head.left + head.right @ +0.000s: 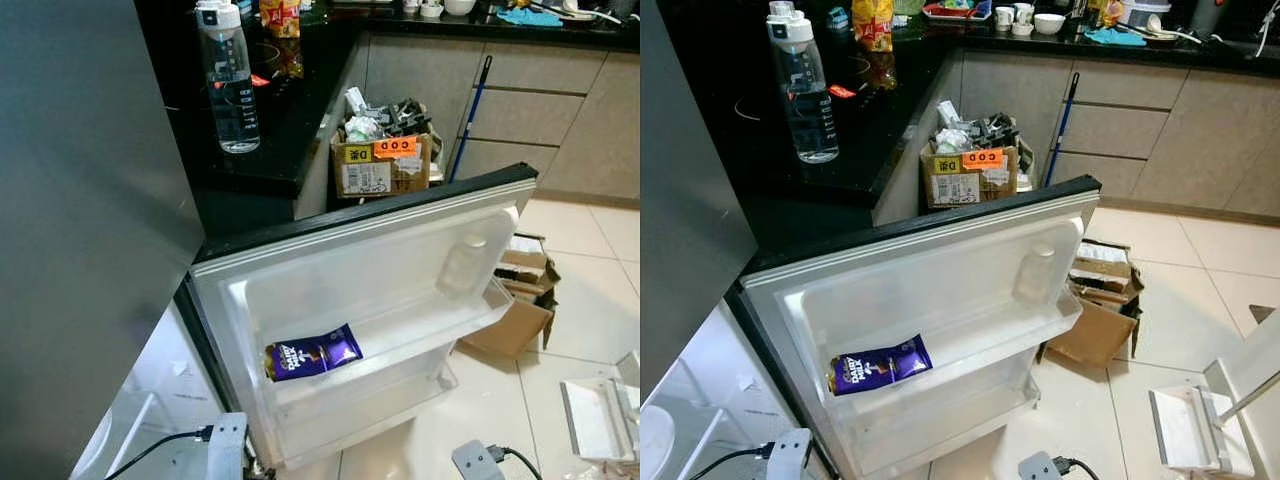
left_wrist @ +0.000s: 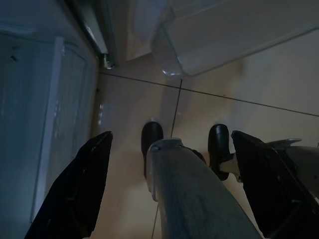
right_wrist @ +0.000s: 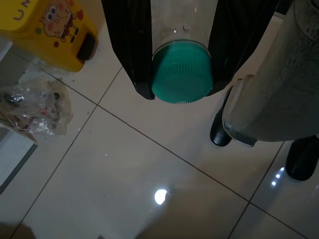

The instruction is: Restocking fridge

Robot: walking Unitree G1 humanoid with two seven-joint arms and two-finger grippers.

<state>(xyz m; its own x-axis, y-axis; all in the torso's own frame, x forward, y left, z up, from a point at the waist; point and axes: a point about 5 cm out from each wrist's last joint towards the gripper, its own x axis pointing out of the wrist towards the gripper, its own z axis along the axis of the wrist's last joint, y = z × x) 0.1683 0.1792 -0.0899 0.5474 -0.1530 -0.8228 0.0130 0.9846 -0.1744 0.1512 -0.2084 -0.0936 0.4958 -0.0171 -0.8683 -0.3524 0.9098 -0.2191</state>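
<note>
Nearest, at 6 o'clock, right hand (image 3: 182,74) hanging over the tiled floor (image 3: 124,169), black fingers (image 3: 130,45) closed tight on a clear bottle (image 3: 182,30) with a green cap (image 3: 182,73). Left hand (image 2: 169,164) wide open, holding nothing, pointed down at the floor beside the fridge. A bit farther, at 12 o'clock, open fridge door (image 1: 380,250) with white shelves. Purple chocolate packet (image 1: 312,353) lying on the top door shelf, toward 9 o'clock. Behind the door, a cardboard box (image 1: 385,165) stuffed with rubbish. Farther back, at 10 o'clock, a tall water bottle (image 1: 228,80) standing upright on the black countertop (image 1: 280,130).
</note>
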